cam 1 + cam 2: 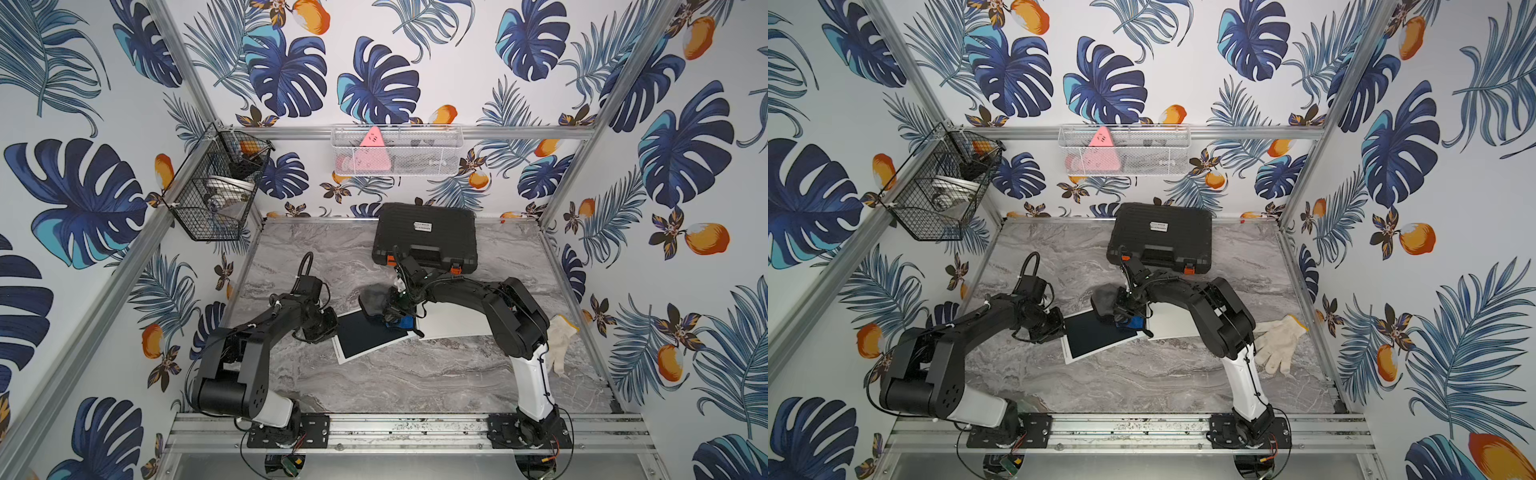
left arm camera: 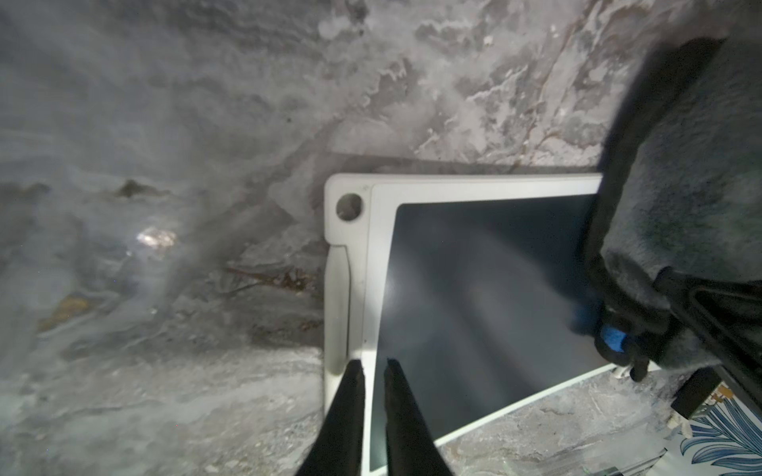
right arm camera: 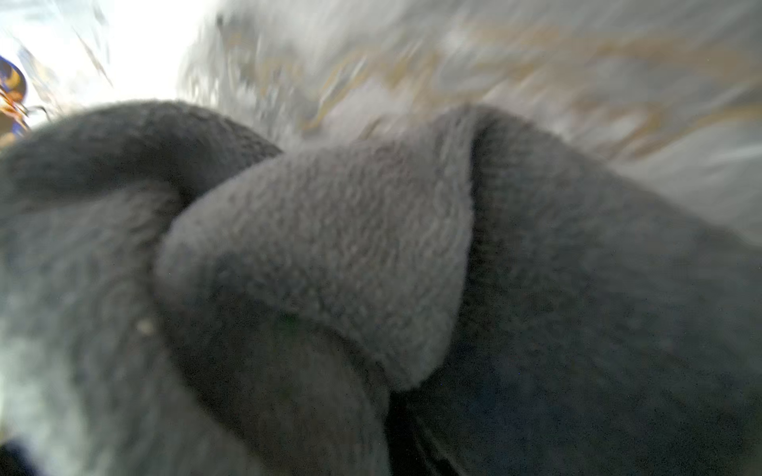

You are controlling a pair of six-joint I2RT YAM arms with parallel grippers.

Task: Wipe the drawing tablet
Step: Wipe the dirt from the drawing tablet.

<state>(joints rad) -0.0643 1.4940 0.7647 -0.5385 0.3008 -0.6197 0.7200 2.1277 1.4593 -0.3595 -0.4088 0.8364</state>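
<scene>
**Wiping stage.** The drawing tablet lay flat near the middle of the worktop, dark screen up, between the two arms. The right gripper was clenched on a bunched grey cloth, held over the end of the screen nearest that arm, evidently ready to be dragged across it. The left gripper stood at the opposite bezel, probably to steady the tablet. Only the left wrist view showed the slim gap between its fingers, and whether they pressed on the frame could not be told. The right wrist view showed mostly cloth. The top views added a black case and a white glove, both well apart.
</scene>
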